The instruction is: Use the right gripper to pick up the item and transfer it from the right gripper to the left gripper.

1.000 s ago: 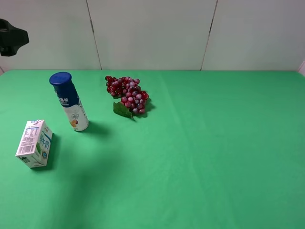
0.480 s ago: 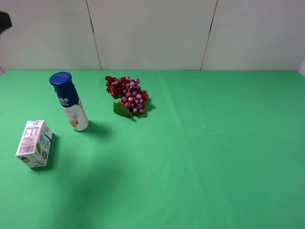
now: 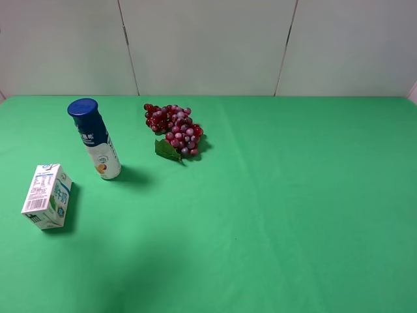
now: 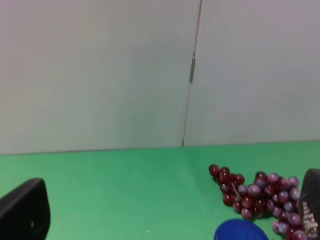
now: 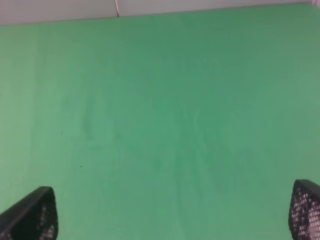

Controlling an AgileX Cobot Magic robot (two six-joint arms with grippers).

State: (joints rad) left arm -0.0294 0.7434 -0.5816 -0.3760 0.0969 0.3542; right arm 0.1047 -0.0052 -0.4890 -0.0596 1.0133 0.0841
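White-blue carton (image 3: 47, 195), blue-capped bottle (image 3: 96, 138), red grapes (image 3: 174, 129), green cloth (image 3: 293, 195).

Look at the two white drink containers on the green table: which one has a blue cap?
The tall bottle standing upright beside the grapes. It has a round blue cap; the shorter milk carton in front of it is box-shaped with a folded top.

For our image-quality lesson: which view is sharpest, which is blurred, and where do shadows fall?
Exterior high: sharp, evenly lit; the milk carton and bottle cast soft shadows to their right. Left wrist: soft focus, grapes and fingertips blurred. Right wrist: slightly soft, no distinct shadows.
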